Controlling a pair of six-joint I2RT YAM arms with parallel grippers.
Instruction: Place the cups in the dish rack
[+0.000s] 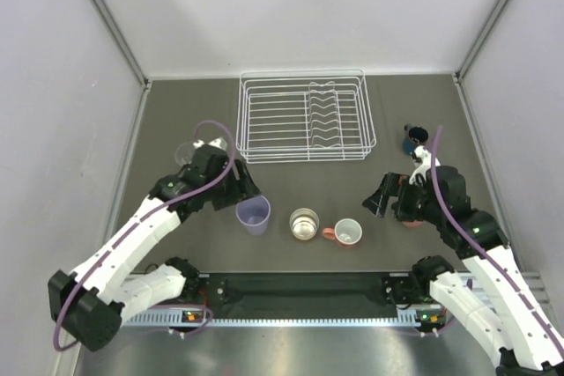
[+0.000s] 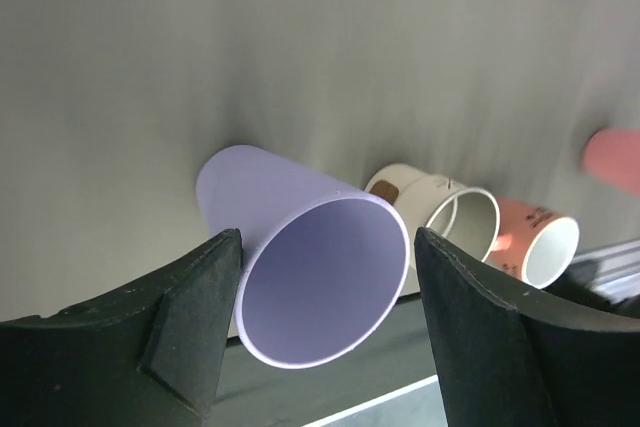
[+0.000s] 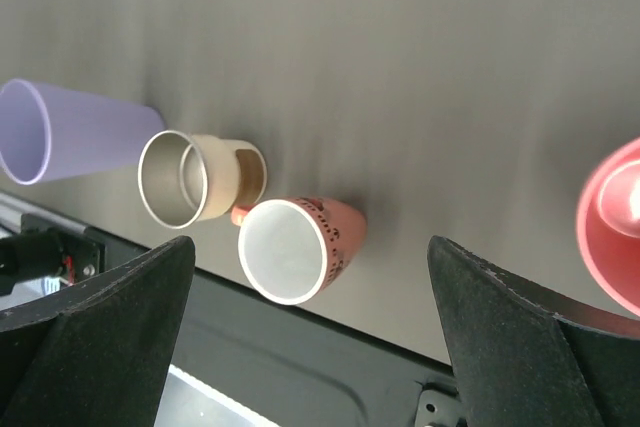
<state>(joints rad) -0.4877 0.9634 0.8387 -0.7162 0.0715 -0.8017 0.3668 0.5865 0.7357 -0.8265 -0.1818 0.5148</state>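
My left end effector [image 2: 328, 247] has its jaws open near the lavender plastic tumbler [image 2: 300, 197]; they aren't holding it. It's light, slick and flexible, so I'd squeeze gently. My right end effector [image 3: 312, 243] gapes, empty.

Open table [image 1: 308, 184] separates the steel cup [image 1: 303, 223] from the rack [image 1: 304, 116] at its 12 o'clock; mug [image 1: 347, 232] crowds its 3 o'clock.

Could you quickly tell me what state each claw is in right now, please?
Left claw: open near the lavender tumbler, holding nothing.
Right claw: open, holding nothing.
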